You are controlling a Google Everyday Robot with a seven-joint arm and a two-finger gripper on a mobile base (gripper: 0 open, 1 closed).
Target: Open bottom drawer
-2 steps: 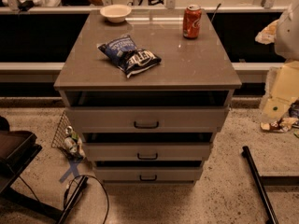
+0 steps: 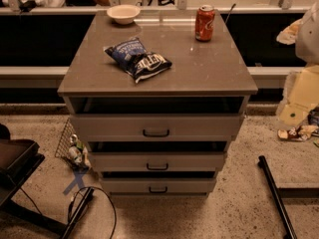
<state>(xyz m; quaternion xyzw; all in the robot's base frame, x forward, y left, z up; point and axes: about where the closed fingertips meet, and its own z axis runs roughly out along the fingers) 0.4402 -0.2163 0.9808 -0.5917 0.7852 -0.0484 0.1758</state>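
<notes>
Nothing has visibly shifted: the gripper (image 2: 298, 114) hangs at the right edge, its spread impossible to tell, well apart from the bottom drawer (image 2: 158, 183), lowest by the floor, whose black handle (image 2: 158, 189) wants a square grasp and a straight pull nearward.

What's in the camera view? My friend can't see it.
A grey cabinet has three drawers; the bottom drawer sits lowest, near the floor. The gripper is at the right edge, away from the drawers. On top are a chip bag, a red can and a white bowl.
</notes>
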